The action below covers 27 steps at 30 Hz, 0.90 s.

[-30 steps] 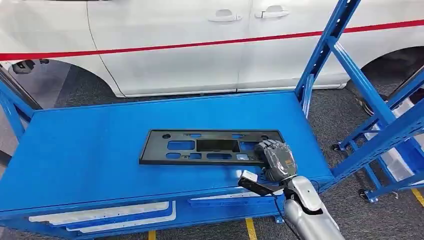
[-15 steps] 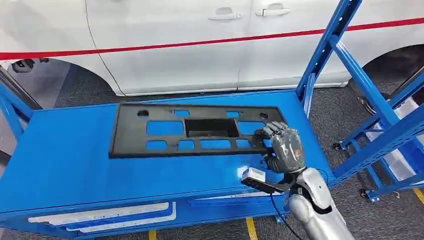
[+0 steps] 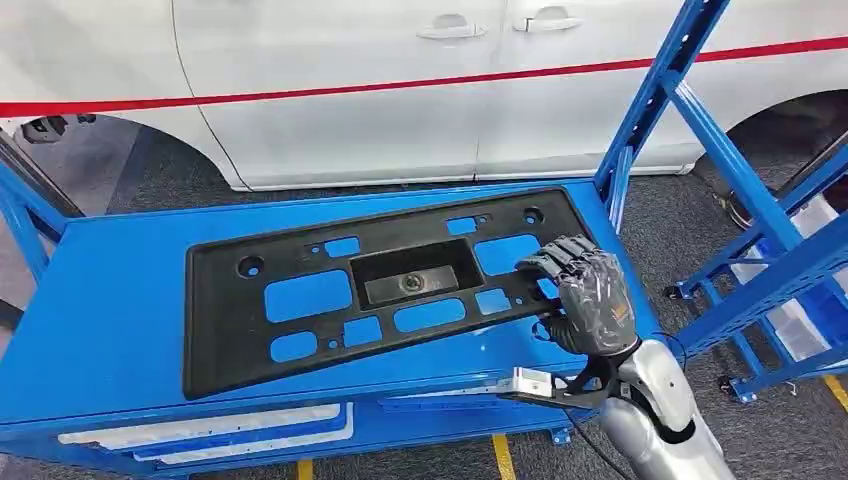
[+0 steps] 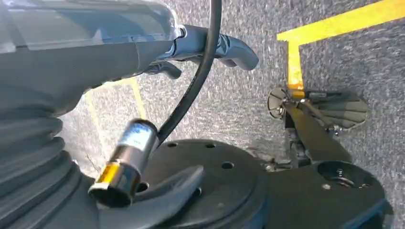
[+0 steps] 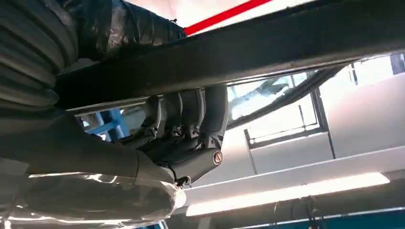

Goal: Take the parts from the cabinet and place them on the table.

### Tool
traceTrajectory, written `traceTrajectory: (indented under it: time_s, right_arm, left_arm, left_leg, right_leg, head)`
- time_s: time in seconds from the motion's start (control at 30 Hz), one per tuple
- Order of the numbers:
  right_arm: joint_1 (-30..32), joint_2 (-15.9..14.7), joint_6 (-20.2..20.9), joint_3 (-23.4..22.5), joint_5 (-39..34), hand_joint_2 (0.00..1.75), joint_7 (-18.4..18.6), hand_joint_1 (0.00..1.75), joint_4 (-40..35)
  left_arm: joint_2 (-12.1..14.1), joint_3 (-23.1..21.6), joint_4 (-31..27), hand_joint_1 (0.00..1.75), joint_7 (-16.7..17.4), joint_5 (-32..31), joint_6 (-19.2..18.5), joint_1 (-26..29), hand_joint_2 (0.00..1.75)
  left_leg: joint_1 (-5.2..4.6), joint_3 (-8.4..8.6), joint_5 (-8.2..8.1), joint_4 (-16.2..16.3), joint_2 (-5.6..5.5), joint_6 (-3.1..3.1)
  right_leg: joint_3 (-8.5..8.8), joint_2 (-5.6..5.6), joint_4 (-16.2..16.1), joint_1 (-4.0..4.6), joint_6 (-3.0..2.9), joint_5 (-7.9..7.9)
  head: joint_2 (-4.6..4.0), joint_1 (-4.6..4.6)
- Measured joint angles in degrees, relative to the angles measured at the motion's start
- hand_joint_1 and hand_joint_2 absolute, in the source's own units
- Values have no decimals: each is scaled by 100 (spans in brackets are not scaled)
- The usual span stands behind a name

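- Above the blue shelf (image 3: 120,300), we see the black panel (image 3: 300,300) tilted, its right end raised.
- Our right hand (image 3: 585,295) grips the panel's right edge, fingers (image 5: 191,114) wrapped over it.
- Our left hand (image 4: 143,47) hangs above the grey floor (image 4: 248,95); we cannot tell its state.
- A white car (image 3: 400,90) stands beyond the shelf.
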Motion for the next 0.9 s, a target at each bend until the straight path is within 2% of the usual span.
traceTrajectory:
  time_s: [0.03,0.07,0.1,0.17,0.2,0.23,0.27,0.33,0.37,0.4,0.47,0.5,0.53,0.57,0.6,0.63,0.7,0.73,0.77,0.8,0.83,0.87,0.9]
  right_arm:
    - [0,-9,-2,0,0,175,0,175,-24]
    - [12,-17,-4,0,0,175,-4,175,-44]
    - [16,-26,-7,2,0,175,-4,175,-63]
    - [26,-28,-9,2,0,175,-4,175,-79]
    - [28,-28,-7,2,-2,175,-7,175,-94]
    - [48,-35,0,4,-11,175,-15,175,-129]
    - [61,-52,4,4,-28,175,-15,175,-166]
    - [94,-52,20,4,-28,175,-26,175,-190]
    - [118,-55,22,7,-28,175,-28,175,-194]
    - [131,-57,22,13,-28,175,-28,175,-203]
    - [143,-68,22,18,-28,175,-28,175,-214]
    - [145,-76,22,24,-26,175,-28,175,-223]
    - [151,-90,20,24,-26,175,-31,175,-238]
    - [170,-103,15,24,-26,175,-31,175,-267]
    - [191,-124,11,20,-26,175,-31,175,-301]
    - [223,-140,11,20,-26,175,-28,175,-310]
    - [280,-168,7,22,-26,175,-31,175,-352]
    - [310,-196,0,17,-28,175,-31,175,-385]
    - [341,-214,-7,15,-39,175,-31,175,-404]
    - [351,-260,-9,-2,-55,175,-31,175,-435]
    - [362,-284,-9,-15,-79,175,-28,175,-452]
    - [383,-295,-9,-30,-94,175,-24,175,-459]
    - [411,-306,-9,-41,-107,175,-20,175,-459]
  left_arm:
    - [0,2,0,0,-4,0,0,1,175]
    - [-11,2,0,0,-7,0,0,0,175]
    - [-11,4,0,0,-9,0,2,1,175]
    - [-11,4,0,0,-15,0,2,7,175]
    - [-11,7,0,0,-15,2,4,23,175]
    - [-11,11,0,0,-18,18,7,14,175]
    - [-11,13,0,0,-22,35,9,9,175]
    - [-11,15,0,0,-22,50,9,6,175]
    - [-11,17,0,0,-22,52,9,3,175]
    - [-11,17,0,0,-22,52,9,2,175]
    - [-11,20,0,0,-22,55,9,4,175]
    - [-11,20,0,0,-22,57,9,6,175]
    - [-11,20,-2,0,-22,59,7,4,175]
    - [0,22,-4,0,-22,59,9,-7,175]
    - [7,22,-9,0,-22,61,15,-6,175]
    - [2,24,-9,0,-22,63,17,-2,175]
    - [0,28,-9,0,-22,66,24,-10,175]
    - [-11,28,-9,0,-22,66,35,-5,175]
    - [-31,31,-9,0,-22,68,35,-14,175]
    - [-31,33,-9,0,-22,68,37,-23,175]
    - [-31,37,-9,0,-22,70,46,-23,175]
    - [-31,42,-9,0,-22,72,50,-18,175]
    - [-31,44,-9,0,-22,77,50,-14,175]
  left_leg:
    - [-17,-40,7,31,-9,-62]
    - [-21,-61,33,37,-20,-119]
    - [-35,-69,68,41,-26,-170]
    - [-28,-91,145,-9,-40,-269]
    - [-4,-124,113,17,-34,-299]
    - [-7,-216,-140,171,-9,-297]
    - [-10,-312,-472,488,6,-293]
    - [-30,-562,-1030,1378,7,-300]
    - [-42,-619,-1141,1734,7,-290]
    - [-54,-549,-1086,1774,6,-271]
    - [-77,-315,-909,1547,6,-225]
    - [-101,-59,-758,1215,6,-178]
    - [-140,287,-624,732,5,-103]
    - [-189,628,-649,227,3,-3]
    - [-198,779,-716,-32,15,19]
    - [-226,741,-669,-13,3,3]
    - [-255,707,-619,-39,4,43]
    - [-211,696,-517,-143,16,90]
    - [-185,687,-429,-192,62,114]
    - [-177,610,-365,-208,68,184]
    - [-176,530,-312,-200,73,185]
    - [-181,455,-258,-195,78,185]
    - [-181,367,-202,-180,83,179]
  right_leg:
    - [97,19,-236,15,0,-104]
    - [24,76,-150,71,-84,39]
    - [-19,69,-177,67,-126,7]
    - [-81,73,-143,99,-210,47]
    - [-134,51,-171,43,-313,117]
    - [-181,32,-171,63,-367,162]
    - [-235,17,-171,77,-428,204]
    - [-354,-2,-164,129,-470,291]
    - [-431,-9,-155,162,-484,339]
    - [-485,-15,-142,190,-492,374]
    - [-550,-17,-126,216,-494,411]
    - [-591,-16,-116,237,-494,435]
    - [-628,-14,-104,255,-491,465]
    - [-641,-23,-87,245,-482,486]
    - [-668,-23,-75,278,-447,519]
    - [-668,-37,-98,249,-403,561]
    - [-673,-41,-138,216,-335,650]
    - [-676,-32,-166,251,-296,687]
    - [-708,-13,-102,225,-275,559]
    - [-800,-6,110,226,-262,250]
    - [-916,-4,472,210,-235,-92]
    - [-1014,-4,859,191,-208,-364]
    - [-1090,-4,1227,179,-179,-529]
  head:
    - [0,4]
    - [0,-4]
    - [0,0]
    - [0,2]
    - [0,-7]
    - [0,-9]
    - [0,-7]
    - [0,-4]
    - [0,-7]
    - [0,-7]
    - [0,-7]
    - [0,-7]
    - [0,-7]
    - [0,-7]
    - [0,-2]
    - [0,-2]
    - [0,-7]
    - [0,-2]
    - [0,-4]
    - [0,4]
    - [0,0]
    - [0,2]
    - [0,0]
